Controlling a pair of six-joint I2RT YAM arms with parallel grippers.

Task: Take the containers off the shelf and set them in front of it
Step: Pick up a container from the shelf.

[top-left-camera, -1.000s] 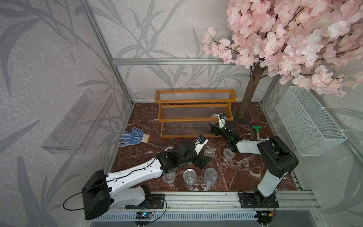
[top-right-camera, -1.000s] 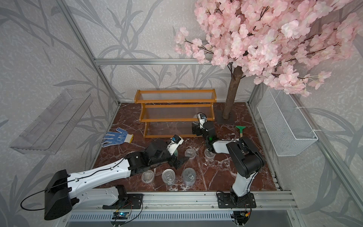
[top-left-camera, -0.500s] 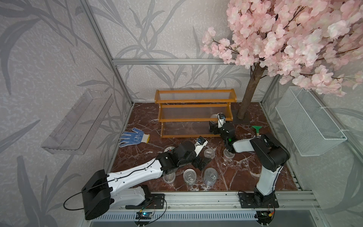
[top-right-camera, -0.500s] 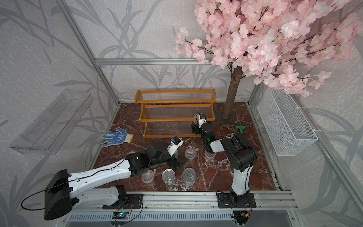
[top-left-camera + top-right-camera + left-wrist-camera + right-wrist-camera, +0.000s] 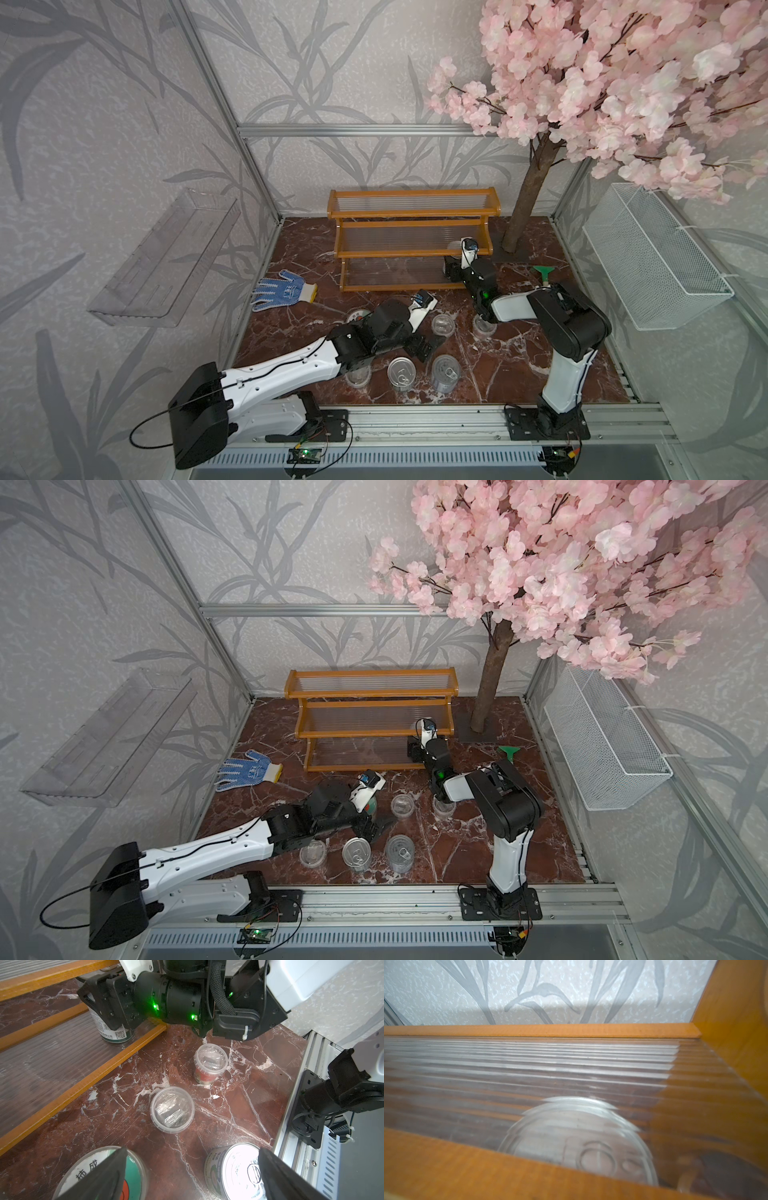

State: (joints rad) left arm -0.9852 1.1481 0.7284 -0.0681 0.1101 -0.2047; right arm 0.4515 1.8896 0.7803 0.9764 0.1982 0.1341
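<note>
Shelf between glove and tree trunk

Both top views are bright, evenly lit and sharp, with only faint, soft shadows on the floor in front of the shelf. In the left wrist view, a can lid before the shelf glares white under overhead light. The right wrist view is motion-blurred, and a round lid on the shelf is smeared.

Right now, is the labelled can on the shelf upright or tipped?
Upright: the can stands base-down on the lowest tier of the shelf.
</note>
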